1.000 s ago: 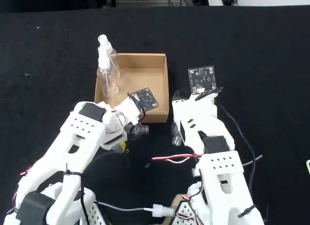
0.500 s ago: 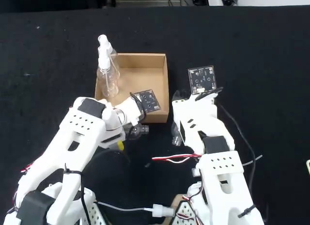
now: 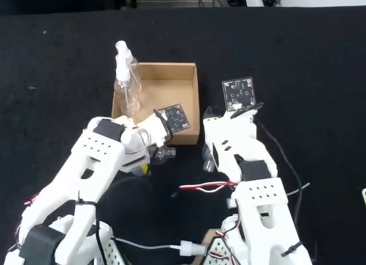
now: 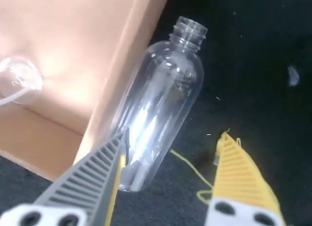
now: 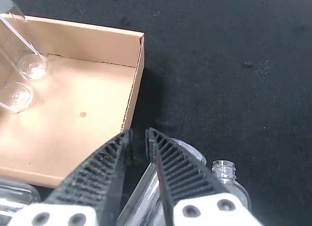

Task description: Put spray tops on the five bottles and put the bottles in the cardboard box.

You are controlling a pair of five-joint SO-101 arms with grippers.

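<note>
The left hand [image 4: 173, 138] hangs low over the black worktop [image 4: 253, 65], just outside the near wall of the cardboard box [image 4: 131, 50]. Its grey and yellow fingers are spread wide. An uncapped clear bottle [image 4: 163, 94] lies on its side on the worktop along that wall. Its base sits between the two fingers, close against the grey finger [image 4: 97, 172] and well apart from the yellow one [image 4: 236, 172]. Its open neck points away from the hand.

From the high view, two bottles with white spray tops [image 3: 127, 85] stand upright in the box's far left corner.

The right hand [image 5: 138, 135] sits near the box's near right corner, outside it. Its two black fingers are drawn almost together, with only a thin slit between them and nothing to be made out in it. Under that hand lies another clear bottle [image 5: 187, 150], and just beside it shows the open neck of one more uncapped bottle [image 5: 224, 170]. Both rest on the worktop outside the box.
</note>
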